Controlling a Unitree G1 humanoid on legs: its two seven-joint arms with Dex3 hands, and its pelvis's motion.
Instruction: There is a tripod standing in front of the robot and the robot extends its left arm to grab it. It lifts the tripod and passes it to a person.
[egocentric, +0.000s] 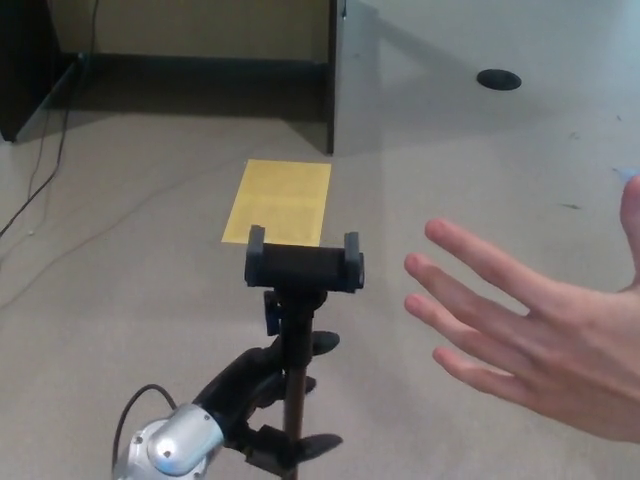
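Note:
A black tripod (296, 340) with a phone clamp head (304, 265) stands upright at bottom centre of the head view. My left hand (262, 395) is around its pole below the head, fingers open and reaching past the shaft. A person's open hand (540, 330) reaches in from the right, palm up, fingertips a short way right of the clamp, apart from it. My right hand does not show.
A yellow sheet (280, 203) lies on the grey floor behind the tripod. A dark partition (332, 75) and dark furniture stand at the back. Cables (50, 160) run along the left. A black round floor fitting (497, 80) sits far right.

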